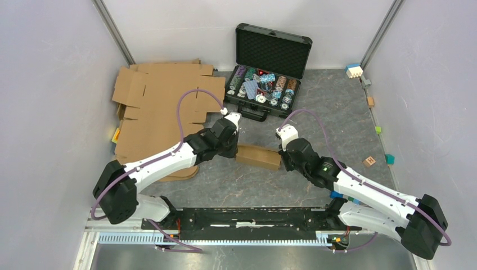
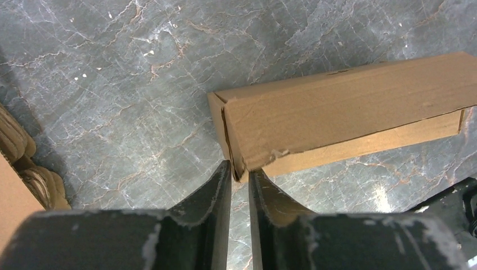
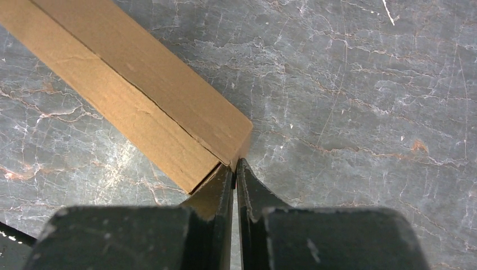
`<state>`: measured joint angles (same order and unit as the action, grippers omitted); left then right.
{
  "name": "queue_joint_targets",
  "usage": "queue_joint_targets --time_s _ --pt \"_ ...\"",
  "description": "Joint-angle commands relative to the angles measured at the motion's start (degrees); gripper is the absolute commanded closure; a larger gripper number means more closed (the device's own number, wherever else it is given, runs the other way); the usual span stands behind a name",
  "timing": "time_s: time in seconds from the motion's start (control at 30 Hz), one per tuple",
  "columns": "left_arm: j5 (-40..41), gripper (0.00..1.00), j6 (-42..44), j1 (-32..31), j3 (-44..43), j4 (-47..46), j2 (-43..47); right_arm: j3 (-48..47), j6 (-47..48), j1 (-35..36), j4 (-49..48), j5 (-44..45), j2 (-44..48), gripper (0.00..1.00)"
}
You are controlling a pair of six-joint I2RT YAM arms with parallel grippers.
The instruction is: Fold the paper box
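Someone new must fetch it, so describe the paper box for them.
Find the open black case at the back. Just in front lies the paper box, between the left arm and right arm. Unlike the big flat cardboard sheets at left, it's a small folded-up carton.

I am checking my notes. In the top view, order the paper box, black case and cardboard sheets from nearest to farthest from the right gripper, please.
1. paper box, right beside the right gripper.
2. black case, beyond it, at the back.
3. cardboard sheets, far left.
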<state>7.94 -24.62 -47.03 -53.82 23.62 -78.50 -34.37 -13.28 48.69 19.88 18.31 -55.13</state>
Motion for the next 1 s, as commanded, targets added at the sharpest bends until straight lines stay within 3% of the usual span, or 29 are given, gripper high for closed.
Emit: queue_joint_targets --time_s 0.0,0.3,0.47,0.8,0.97 --pt "1.4 0.71 -2.5 -0.4 1.8 -4.0 3.5 -1.6 -0.5 0.1 -1.2 0.3 0.2 0.92" --pt "1.8 0.5 -2.9 -0.3 5.3 -6.3 6.8 -1.9 1.5 0.1 -0.1 0.3 -0.6 0.92" --pt "-0.9 0.3 -1.6 -0.3 8.6 -10.2 8.9 -2.8 3.3 0.1 -0.1 0.2 -0.6 0.92" --pt "-3.2 0.25 -3.4 -0.3 16.2 -22.8 11.6 -2.4 9.1 0.0 -3.1 -2.4 -1.5 0.91" --pt "-4.2 0.21 1.7 -0.3 14.3 -17.2 12.6 -3.1 12.7 -0.1 -3.6 -2.4 -2.8 0.9"
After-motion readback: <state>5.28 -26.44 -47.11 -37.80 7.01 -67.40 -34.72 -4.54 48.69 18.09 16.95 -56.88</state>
